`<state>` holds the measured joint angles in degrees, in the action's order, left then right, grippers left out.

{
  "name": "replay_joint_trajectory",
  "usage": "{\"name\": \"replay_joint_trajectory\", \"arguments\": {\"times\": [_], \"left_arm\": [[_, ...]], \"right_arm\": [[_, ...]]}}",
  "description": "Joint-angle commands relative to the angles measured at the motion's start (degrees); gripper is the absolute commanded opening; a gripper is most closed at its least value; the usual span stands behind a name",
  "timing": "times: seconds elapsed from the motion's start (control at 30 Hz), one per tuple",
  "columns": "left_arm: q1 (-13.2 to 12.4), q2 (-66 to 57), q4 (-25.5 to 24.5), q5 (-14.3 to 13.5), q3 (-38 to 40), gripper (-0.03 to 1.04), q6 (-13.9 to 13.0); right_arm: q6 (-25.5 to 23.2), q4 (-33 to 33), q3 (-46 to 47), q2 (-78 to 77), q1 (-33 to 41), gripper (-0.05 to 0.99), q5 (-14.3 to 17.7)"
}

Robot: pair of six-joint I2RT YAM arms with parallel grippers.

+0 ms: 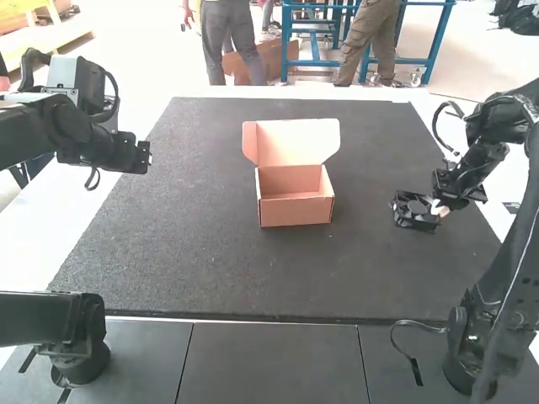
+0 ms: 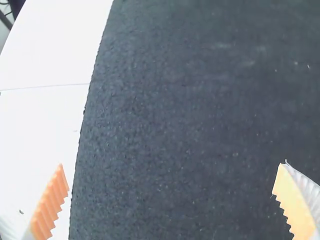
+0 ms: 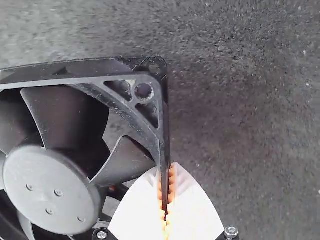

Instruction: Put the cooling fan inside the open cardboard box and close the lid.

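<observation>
A small cardboard box [image 1: 293, 195] stands open in the middle of the black mat, its lid [image 1: 291, 140] upright behind it. A black cooling fan [image 1: 414, 210] hangs nearly flat from my right gripper over the mat's right side. My right gripper [image 1: 441, 204] is shut on the fan's frame; in the right wrist view the white fingers with orange pads [image 3: 167, 197] pinch the frame's edge beside the fan [image 3: 80, 150] blades. My left gripper [image 1: 145, 156] hovers over the mat's left edge, far from the box, and its orange pads [image 2: 50, 202] stand wide apart with nothing between them.
The black mat [image 1: 202, 244] covers most of the white table [image 1: 50, 210]. Bare white table shows along the left side, as also seen at the mat's edge [image 2: 90, 125] in the left wrist view. A black cable [image 1: 408, 337] trails by the right arm's base.
</observation>
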<state>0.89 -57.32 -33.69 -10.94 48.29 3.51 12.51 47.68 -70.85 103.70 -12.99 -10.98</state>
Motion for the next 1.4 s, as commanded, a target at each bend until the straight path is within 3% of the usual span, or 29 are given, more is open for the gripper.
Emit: {"name": "replay_joint_trajectory", "arguments": {"times": [0.0, 0.27, 0.47, 0.77, 1.03, 1.3, 1.37], "left_arm": [[0.5, 1.8, 0.6, 0.2, 0.4, 0.97, 0.1], [0.5, 1.8, 1.9, 0.5, -1.1, 0.97, -0.2], [0.5, 1.8, 2.9, 0.7, -2.0, 0.97, -0.4], [1.0, 1.8, 4.2, 0.7, -2.8, 0.97, -0.8], [3.2, 1.8, 4.7, 0.8, -3.5, 0.97, -0.4], [4.9, 1.8, 5.0, 0.9, -3.2, 0.97, -0.2], [5.1, 1.8, 5.1, 0.8, -3.2, 0.97, -0.2]], "right_arm": [[-3.4, 2.2, -3.2, -7.3, 0.0, -0.01, -3.8], [-13.1, 3.3, -5.3, -17.5, 7.5, -0.01, -3.8], [-18.8, 9.5, -11.1, -18.7, 18.2, 0.0, -3.7], [-26.0, 12.4, -18.5, -15.0, 34.4, 0.0, -3.3], [-26.7, 12.6, -24.8, -8.1, 37.3, 0.0, -2.7], [-23.6, 13.8, -33.3, 2.7, 38.7, 0.0, -2.4], [-23.0, 13.8, -35.3, 5.2, 39.1, -0.01, -0.9]]}}
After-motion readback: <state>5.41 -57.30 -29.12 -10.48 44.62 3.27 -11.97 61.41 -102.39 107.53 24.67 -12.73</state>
